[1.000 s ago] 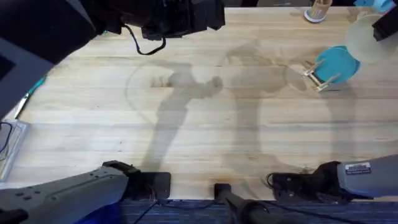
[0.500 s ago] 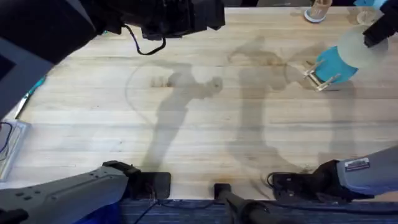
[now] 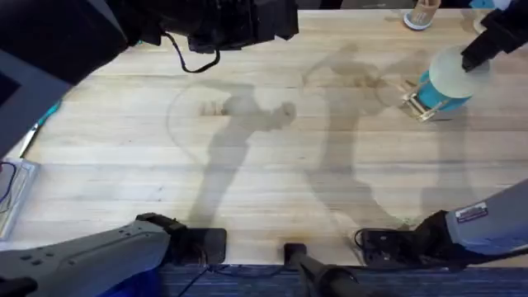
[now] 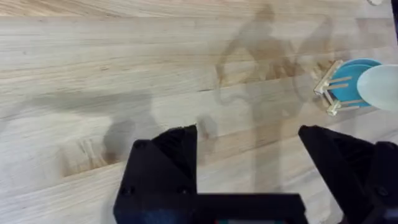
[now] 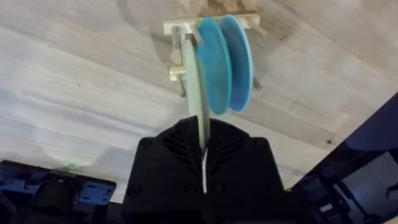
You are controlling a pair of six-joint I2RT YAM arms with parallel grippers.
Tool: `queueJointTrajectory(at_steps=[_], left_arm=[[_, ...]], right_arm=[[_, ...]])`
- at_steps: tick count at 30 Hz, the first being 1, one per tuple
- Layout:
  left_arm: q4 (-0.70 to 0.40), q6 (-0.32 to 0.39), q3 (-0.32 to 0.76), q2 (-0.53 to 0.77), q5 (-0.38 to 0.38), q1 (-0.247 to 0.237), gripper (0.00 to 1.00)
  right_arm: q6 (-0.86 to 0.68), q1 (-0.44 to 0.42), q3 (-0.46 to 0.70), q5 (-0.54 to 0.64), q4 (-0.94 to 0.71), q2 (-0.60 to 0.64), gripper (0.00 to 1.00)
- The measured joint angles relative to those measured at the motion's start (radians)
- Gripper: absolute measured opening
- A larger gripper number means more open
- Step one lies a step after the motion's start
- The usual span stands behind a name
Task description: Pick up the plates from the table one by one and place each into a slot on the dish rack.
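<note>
My right gripper point(image 3: 477, 51) is shut on the pale yellow-green plate point(image 3: 450, 73), holding it on edge over the dish rack point(image 3: 417, 106) at the table's point(image 3: 272, 181) far right. In the right wrist view the pale plate point(image 5: 198, 87) runs from my gripper point(image 5: 204, 134) down to the rack's slats point(image 5: 179, 28), right beside the teal-blue plate point(image 5: 227, 62) standing upright in the rack. I cannot tell if the pale plate touches the rack. My left gripper point(image 4: 249, 155) hangs open over bare wood, with the rack point(image 4: 331, 96) and the teal-blue plate point(image 4: 354, 74) far off.
A small wooden holder on a white disc point(image 3: 421, 13) stands at the far edge behind the rack. A teal-handled tool point(image 3: 45, 114) and a clear tray point(image 3: 11, 194) lie at the left edge. The left arm point(image 3: 124, 29) looms dark over the far left.
My right gripper has carried the pale plate leftward and down, from the far right corner to directly over the rack beside the teal-blue plate. The left arm has not moved.
</note>
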Motion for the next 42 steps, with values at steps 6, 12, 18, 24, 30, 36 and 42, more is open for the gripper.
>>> queueJointTrajectory(at_steps=[6, 12, 18, 24, 30, 36, 42], left_arm=[[0.000, 0.000, 0.000, 0.000, 0.000, 0.000, 0.995], [0.000, 0.000, 0.000, 0.000, 0.000, 0.000, 0.994], [0.000, 0.000, 0.000, 0.000, 0.000, 0.000, 0.994], [0.000, 0.000, 0.000, 0.000, 0.000, 0.000, 0.993], [0.000, 0.000, 0.000, 0.000, 0.000, 0.000, 0.995], [0.000, 0.000, 0.000, 0.000, 0.000, 0.000, 0.995], [0.000, 0.000, 0.000, 0.000, 0.000, 0.000, 0.994]], right_arm=[[0.000, 0.000, 0.000, -0.001, 0.014, 0.034, 0.031], [0.000, 0.000, 0.000, -0.001, 0.021, 0.038, 0.031], [0.000, 0.000, 0.000, -0.004, 0.021, 0.057, 0.031], [0.000, -0.002, 0.000, -0.008, 0.024, 0.089, 0.031], [0.000, -0.006, 0.000, -0.031, 0.024, 0.095, 0.031], [0.000, -0.029, 0.000, -0.045, 0.024, 0.111, 0.031], [0.000, -0.037, 0.000, -0.054, 0.028, 0.130, 0.031]])
